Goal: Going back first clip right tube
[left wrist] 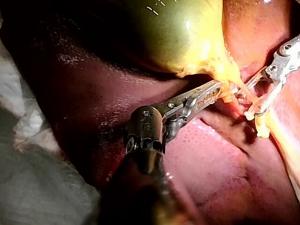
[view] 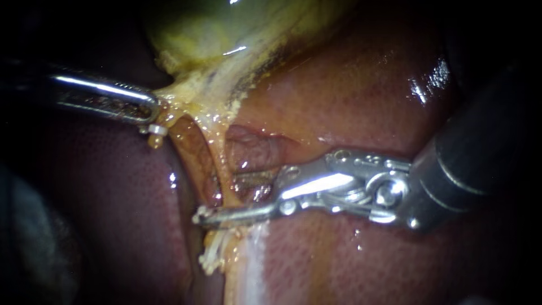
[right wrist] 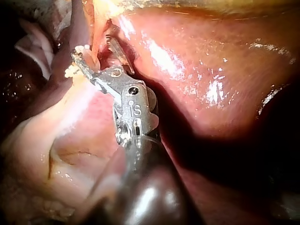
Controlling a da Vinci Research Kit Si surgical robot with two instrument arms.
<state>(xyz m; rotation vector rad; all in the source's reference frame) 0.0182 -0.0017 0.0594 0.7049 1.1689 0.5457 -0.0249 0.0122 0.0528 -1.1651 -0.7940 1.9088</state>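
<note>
Endoscope view showed the liver (view: 350, 90) as the broad, wet bed that carried everything else. I judged it soft and easily bruised. Against it lay the gallbladder (view: 214, 28), a green-yellow sac that looked slack and slippery, its neck tapering into frayed yellow tissue.

From that neck the right tube (view: 223, 169) ran down along the groove in the liver as a thin, pale yellow strand. It looked light, limp and slick, and I judged it would tear or kink if pulled. The safe hold seemed to be across its width, on the bare stretch between the neck and the clip (view: 210, 257). That clip showed as a small white end at the longer jaw's tip, and lay across the tube along that jaw. It seemed stiff but tiny, and a brushing jaw could have dislodged it.

The right instrument (view: 217, 199) had its jaws spread, with a clear gap between them and the tube passing through that gap. The longer jaw lay across the tube and appeared to touch it. Whether the shorter jaw touched it could not be told, so I took the tube as straddled and not pinched. The right wrist view showed the same spread on either side of the strand.

The left instrument (view: 148, 110) had its jaws pressed together on the gallbladder at the neck's fringe, stretching that tissue taut. A second clip (view: 157, 130), small and white, sat just beside those jaws.
</note>
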